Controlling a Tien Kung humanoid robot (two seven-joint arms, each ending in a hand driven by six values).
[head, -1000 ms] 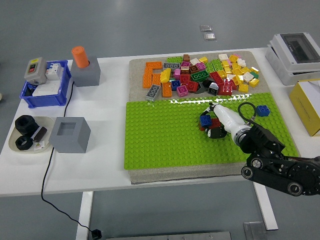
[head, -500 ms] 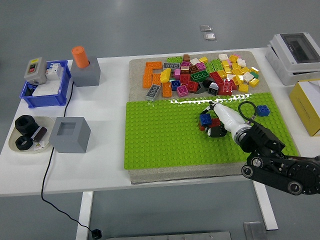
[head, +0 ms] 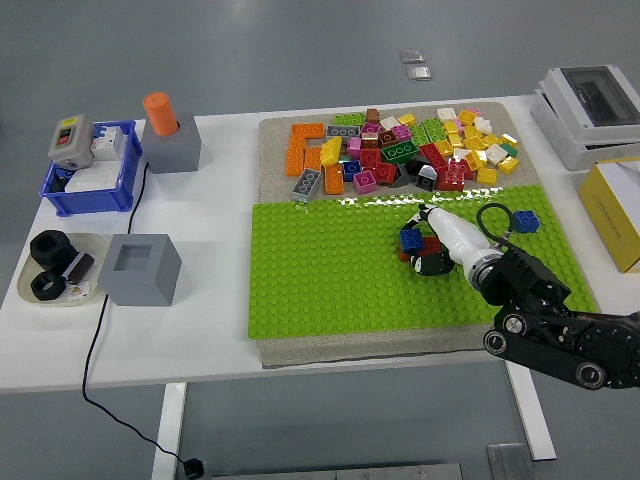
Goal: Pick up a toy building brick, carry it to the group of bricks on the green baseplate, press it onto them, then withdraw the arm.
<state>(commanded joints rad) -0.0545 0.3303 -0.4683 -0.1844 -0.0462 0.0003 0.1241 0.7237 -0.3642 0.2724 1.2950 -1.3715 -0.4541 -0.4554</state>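
Resting over the baseplate's brick group [head: 413, 243], the right hand [head: 440, 240] touches it.

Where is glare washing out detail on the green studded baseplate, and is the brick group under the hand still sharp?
Head view: a broken white glare streak runs along the far edge of the green studded baseplate; the rest is evenly lit, shadows soft. The small blue-and-red brick group is sharp, partly covered by the right hand.

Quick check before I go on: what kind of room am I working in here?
Probably a robot lab or test workshop, not a home: a white table on a bare grey floor, electrical switchgear in a blue bin, grey test blocks, and the brick pile laid out.
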